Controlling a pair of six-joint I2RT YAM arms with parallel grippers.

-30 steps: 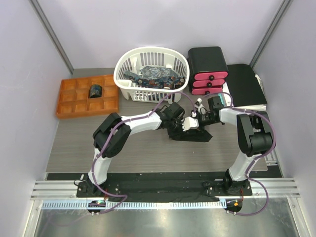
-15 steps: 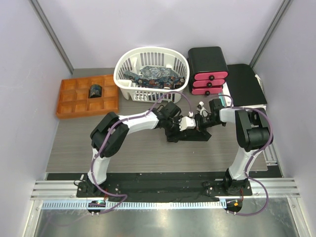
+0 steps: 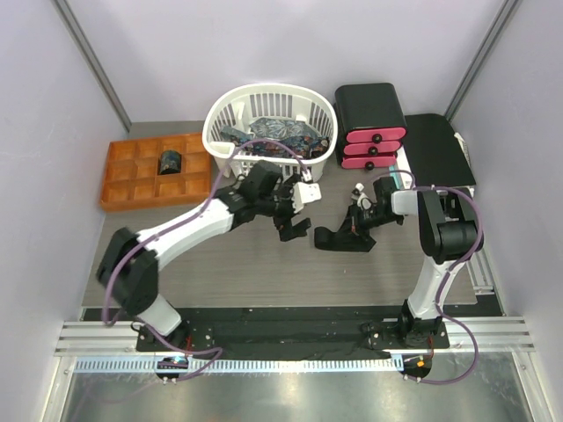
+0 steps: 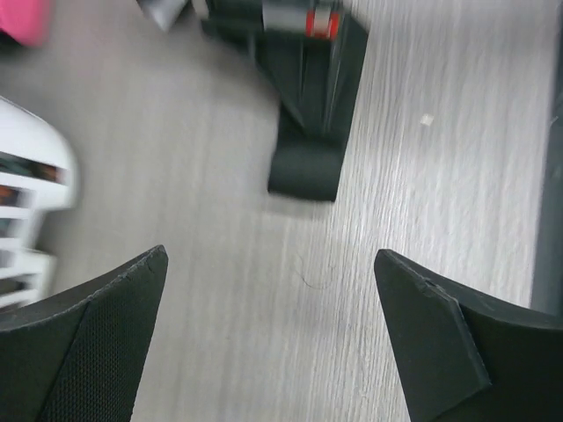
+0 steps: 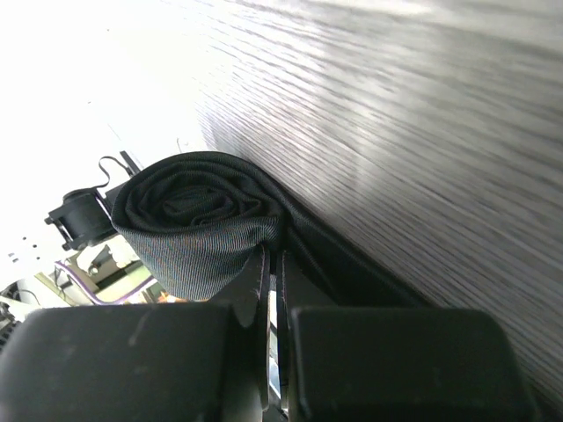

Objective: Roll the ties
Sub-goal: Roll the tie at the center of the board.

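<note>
Where it coils, black tie (image 5: 189,224) (ribbed weave)

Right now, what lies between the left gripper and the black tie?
Only bare tabletop separates left gripper from black tie; left wrist view shows it.

From where I stand, the left arm (image 3: 189,230) stretches long and raised toward the middle, and the left gripper (image 3: 296,214) has its fingers (image 4: 97,343) spread wide apart. The right arm (image 3: 440,230) is folded tight at the elbow, with the right gripper (image 3: 350,233) tipped downward and its jaws pressed nearly together.

Bare tabletop (image 3: 229,264) nearside, tie (image 3: 339,237), basket (image 3: 271,87) beyond
</note>
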